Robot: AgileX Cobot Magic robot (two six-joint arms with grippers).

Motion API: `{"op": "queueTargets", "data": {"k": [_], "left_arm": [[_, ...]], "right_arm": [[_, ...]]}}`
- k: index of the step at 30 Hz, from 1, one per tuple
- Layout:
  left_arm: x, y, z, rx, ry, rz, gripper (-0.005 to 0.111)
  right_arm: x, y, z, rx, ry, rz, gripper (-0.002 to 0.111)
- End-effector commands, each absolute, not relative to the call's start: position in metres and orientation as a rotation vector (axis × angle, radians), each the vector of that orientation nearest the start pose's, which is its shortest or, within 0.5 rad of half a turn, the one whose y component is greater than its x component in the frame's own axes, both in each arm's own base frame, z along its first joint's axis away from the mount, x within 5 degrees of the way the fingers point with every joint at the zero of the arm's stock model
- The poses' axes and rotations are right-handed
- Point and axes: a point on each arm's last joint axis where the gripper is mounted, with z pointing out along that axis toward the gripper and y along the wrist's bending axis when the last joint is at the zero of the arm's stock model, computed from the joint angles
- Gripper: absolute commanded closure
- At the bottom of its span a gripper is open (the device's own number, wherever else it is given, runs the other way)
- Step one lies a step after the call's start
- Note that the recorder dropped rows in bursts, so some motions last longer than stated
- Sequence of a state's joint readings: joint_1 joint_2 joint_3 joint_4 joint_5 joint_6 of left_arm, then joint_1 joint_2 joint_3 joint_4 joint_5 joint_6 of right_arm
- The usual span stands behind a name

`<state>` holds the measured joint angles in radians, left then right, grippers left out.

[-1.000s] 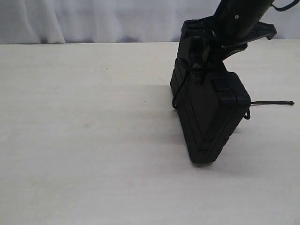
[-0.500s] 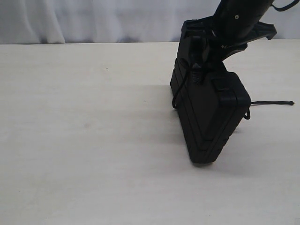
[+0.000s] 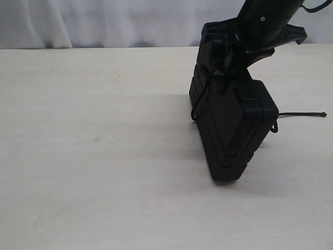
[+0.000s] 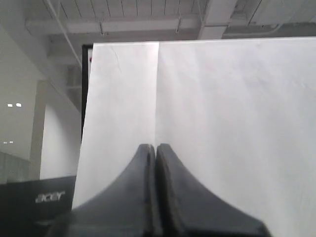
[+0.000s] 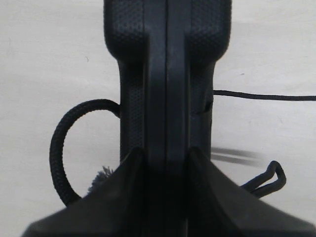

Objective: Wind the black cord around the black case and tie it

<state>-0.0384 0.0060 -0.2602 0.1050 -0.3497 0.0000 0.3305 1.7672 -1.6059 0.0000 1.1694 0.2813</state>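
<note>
- Right gripper [image 5: 165, 155]: partly open, fingers [image 5: 123, 197] clamped on either side of the case [image 3: 229, 130], gripping its upper narrow edge.
- Case: stands on end right of centre on the table [image 3: 93, 146], tilted, with the top end up in the gripper. The lower end looks to be down on the table; contact isn't fully clear.
- Right wrist view: the case's seam runs straight between the two fingers and textured lid faces show on both sides.
- Cord [image 3: 302, 114]: not wound tight. One strand hangs down the case's left side in the exterior view and bows out from it.
- A small loop of cord sticks out at the case's right edge. From there a thin tail runs right across the table and its end lies free.
- Right wrist view: a thick loop of cord curves out on one side of the case, with a frayed tuft [image 5: 101, 175] just beside the finger. On the other side are a thin straight strand and a small bent loop.
- Left gripper [image 4: 155, 153]: fully closed, fingers touching, nothing held. It's outside the exterior view and faces a white panel [image 4: 222, 108], with a monitor [image 4: 29, 202] off to one side.
</note>
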Motion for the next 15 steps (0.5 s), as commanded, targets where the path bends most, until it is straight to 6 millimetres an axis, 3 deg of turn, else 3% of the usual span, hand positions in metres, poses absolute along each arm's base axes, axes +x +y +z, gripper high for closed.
{"op": "queueTargets", "data": {"k": [1,9,15], "left_arm": [[0.031,-0.005,0.294,0.109,0.979,0.035,0.107],[0.045,-0.005,0.257,0.117,1.106,0.033,0.107],[0.049,-0.005,0.244,0.119,1.192,0.036,0.107]], "right_arm": [[0.357,0.121,0.308,-0.073,2.807,0.136,0.104],[0.357,0.121,0.308,-0.073,2.807,0.136,0.104],[0.357,0.121,0.308,-0.073,2.807,0.136,0.104]]}}
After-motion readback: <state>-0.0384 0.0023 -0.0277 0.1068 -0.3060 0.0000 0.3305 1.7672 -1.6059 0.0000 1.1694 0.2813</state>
